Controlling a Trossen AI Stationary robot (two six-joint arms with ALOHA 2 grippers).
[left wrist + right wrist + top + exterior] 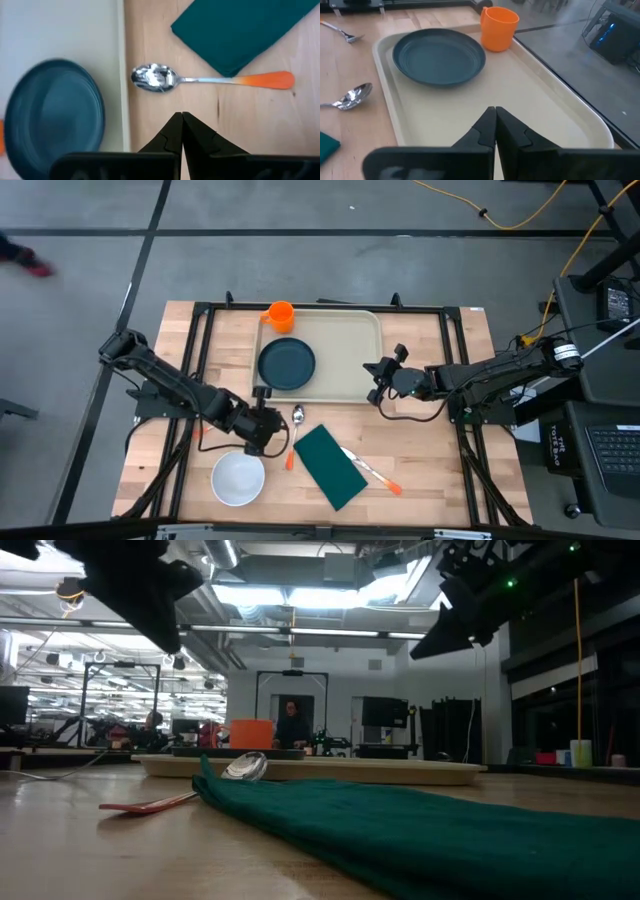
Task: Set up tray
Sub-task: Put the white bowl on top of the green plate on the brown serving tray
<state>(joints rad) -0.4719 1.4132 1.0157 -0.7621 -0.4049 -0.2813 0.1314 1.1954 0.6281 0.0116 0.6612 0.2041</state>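
so far the tray (345,360) at the tabletop's far edge only has the plate (287,364) and orange cup (279,315), while spoon (297,417), napkin (330,467), bowl (238,478) wait near the front edge, both my left pincer (266,419) and right pincer (377,380) pressed together, empty.

Plate (287,364) and cup (279,315) on tray (345,360), spoon (297,422) beside napkin (329,466)

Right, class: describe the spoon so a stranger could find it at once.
Start at the big cream tray on the wooden table. Just off its near edge, between the tray and the green napkin, lies the spoon. Its shiny bowl and orange handle tip set it apart from the thinner utensil beyond the napkin.
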